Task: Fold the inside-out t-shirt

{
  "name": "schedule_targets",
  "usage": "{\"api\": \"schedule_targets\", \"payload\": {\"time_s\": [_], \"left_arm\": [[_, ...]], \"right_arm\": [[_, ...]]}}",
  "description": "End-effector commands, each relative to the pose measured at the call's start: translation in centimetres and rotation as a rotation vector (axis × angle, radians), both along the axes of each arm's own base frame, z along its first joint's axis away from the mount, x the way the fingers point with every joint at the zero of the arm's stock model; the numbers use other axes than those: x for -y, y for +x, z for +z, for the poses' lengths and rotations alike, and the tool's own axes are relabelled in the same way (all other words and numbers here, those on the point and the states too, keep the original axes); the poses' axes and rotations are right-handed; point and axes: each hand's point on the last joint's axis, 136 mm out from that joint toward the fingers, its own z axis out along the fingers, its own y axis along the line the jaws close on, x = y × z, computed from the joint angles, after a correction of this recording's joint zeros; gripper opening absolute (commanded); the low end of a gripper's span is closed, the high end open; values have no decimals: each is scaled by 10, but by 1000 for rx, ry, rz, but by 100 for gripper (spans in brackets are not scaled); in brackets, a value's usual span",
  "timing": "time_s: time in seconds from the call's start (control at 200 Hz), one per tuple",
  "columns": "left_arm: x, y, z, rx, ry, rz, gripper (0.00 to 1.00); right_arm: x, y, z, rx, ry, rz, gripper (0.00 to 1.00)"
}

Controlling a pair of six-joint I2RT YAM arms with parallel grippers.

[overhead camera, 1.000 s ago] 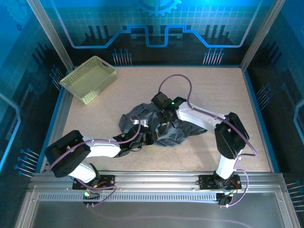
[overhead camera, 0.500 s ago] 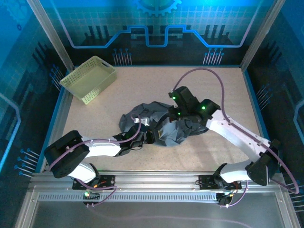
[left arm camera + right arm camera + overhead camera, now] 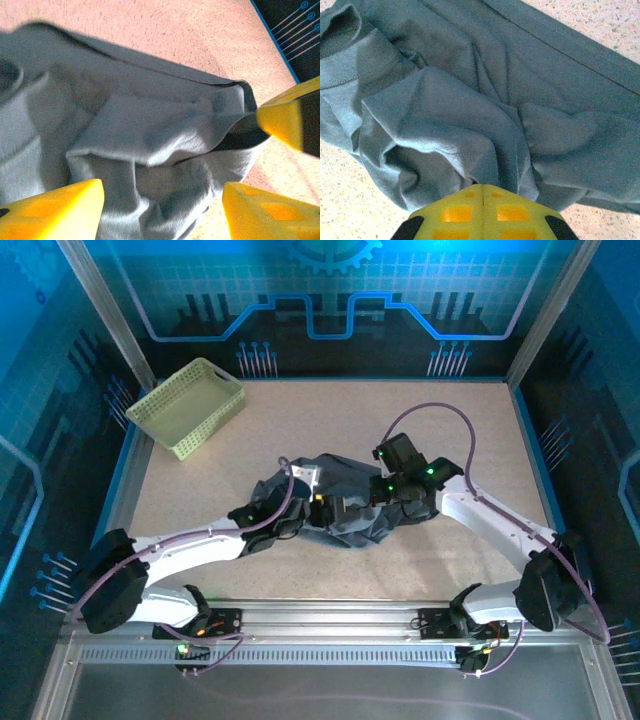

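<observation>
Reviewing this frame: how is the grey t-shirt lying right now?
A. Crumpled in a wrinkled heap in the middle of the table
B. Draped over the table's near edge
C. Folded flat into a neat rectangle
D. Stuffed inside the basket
A: the t-shirt lies bunched and creased mid-way across the table, well apart from the basket at the far left corner.

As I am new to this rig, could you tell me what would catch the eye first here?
The crumpled dark grey t-shirt in the middle of the table draws the eye first. The right gripper is shut on a fold of it, while the left gripper stands open over it. A pale yellow-green basket sits at the far left corner.
</observation>
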Motion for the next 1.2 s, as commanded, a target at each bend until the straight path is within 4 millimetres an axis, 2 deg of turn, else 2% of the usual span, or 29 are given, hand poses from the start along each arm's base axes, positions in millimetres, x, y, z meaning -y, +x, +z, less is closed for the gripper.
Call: {"api": "schedule_targets", "payload": {"time_s": [0.0,0.095,0.16,0.265,0.41,0.495,0.555,0.635,0.735,0.87,1.005,1.07,1.196], "left_arm": [[-8,12,-13,-1,239,-26,64],[-6,21,-20,-24,310,-20,61],[-10,26,-19,-21,318,15,63],[-25,38,-15,-35,315,76,67],[-58,64,-18,-125,365,185,69],[-68,78,-26,-192,389,216,68],[-64,83,-32,-226,396,196,67],[-52,86,-33,-243,387,153,66],[-42,88,-38,-276,380,121,66],[-39,91,-50,-320,408,113,65],[-35,94,-64,-368,415,120,60],[-36,96,-69,-389,399,132,57],[-34,98,-76,-422,356,138,51]], "right_arm": [[-9,18,14,50,30,6,0],[-11,20,16,57,30,7,0],[-3,21,15,57,-3,-11,0],[20,17,6,52,-91,-54,0],[56,5,-25,12,-242,-100,0],[61,-3,-39,-9,-260,-95,12],[61,-5,-41,-8,-251,-99,28],[60,-7,-35,11,-255,-95,37],[49,-10,-20,74,-264,-44,43],[7,-23,-8,148,-203,90,51],[-31,-27,-18,172,-147,184,56],[-47,-23,-23,202,-145,215,59],[-64,-8,-32,246,-147,230,61]]}}
